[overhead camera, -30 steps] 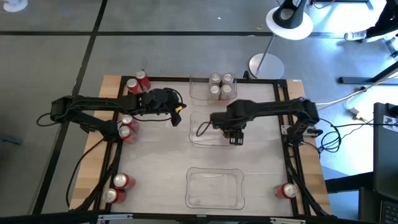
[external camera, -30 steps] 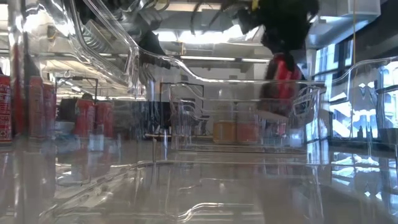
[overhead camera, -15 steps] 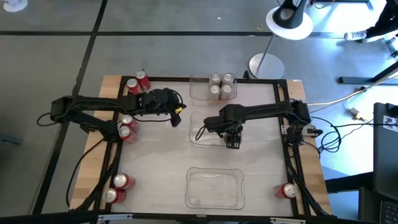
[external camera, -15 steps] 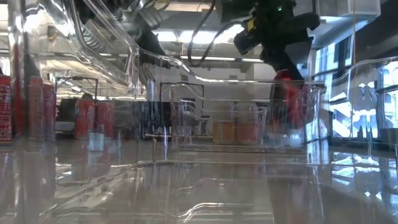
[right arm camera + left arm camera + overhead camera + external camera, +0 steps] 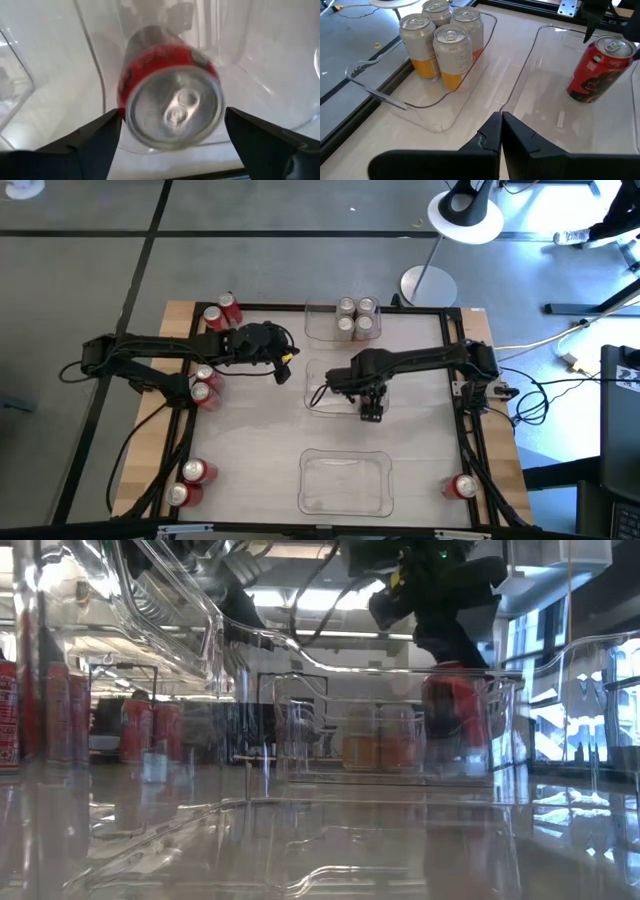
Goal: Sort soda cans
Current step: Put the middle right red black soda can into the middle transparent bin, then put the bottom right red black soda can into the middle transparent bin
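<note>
Two pincers frame the middle tray (image 5: 320,402): the left pincer (image 5: 501,131), fingers pressed together and holding nothing, waits just left of it. Inside the tray, the red can (image 5: 170,95) stands between the right pincer's (image 5: 172,132) spread fingers, apparently released there because reds are being grouped apart from the silver cans (image 5: 442,42).

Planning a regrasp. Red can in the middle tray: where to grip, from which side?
Grip the red can around its upper body just under the rim, coming from above. It stands in the middle tray, slightly tilted, with clear walls beside it, so side access looks blocked. The right gripper already sits open over its top.
</note>
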Robot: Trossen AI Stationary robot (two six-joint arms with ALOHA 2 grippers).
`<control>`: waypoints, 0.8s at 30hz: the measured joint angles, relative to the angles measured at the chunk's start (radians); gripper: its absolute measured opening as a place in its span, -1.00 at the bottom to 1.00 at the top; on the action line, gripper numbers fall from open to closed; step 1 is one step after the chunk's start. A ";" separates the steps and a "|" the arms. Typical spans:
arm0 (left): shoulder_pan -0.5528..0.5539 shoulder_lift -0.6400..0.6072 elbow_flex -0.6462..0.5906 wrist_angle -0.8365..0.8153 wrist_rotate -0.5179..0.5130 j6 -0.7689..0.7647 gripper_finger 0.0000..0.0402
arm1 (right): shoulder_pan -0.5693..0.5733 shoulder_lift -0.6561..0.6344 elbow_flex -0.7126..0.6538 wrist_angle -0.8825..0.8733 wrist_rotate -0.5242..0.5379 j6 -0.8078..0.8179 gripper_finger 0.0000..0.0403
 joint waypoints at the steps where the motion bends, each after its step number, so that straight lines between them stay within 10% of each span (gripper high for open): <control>1: 0.000 0.000 0.000 0.000 0.000 0.000 -0.98 | 0.000 0.000 0.000 0.007 0.000 -0.001 0.75; 24: 0.000 0.000 0.000 -0.014 0.000 0.022 -0.98 | 0.190 -0.208 0.157 -0.100 -0.113 0.279 0.78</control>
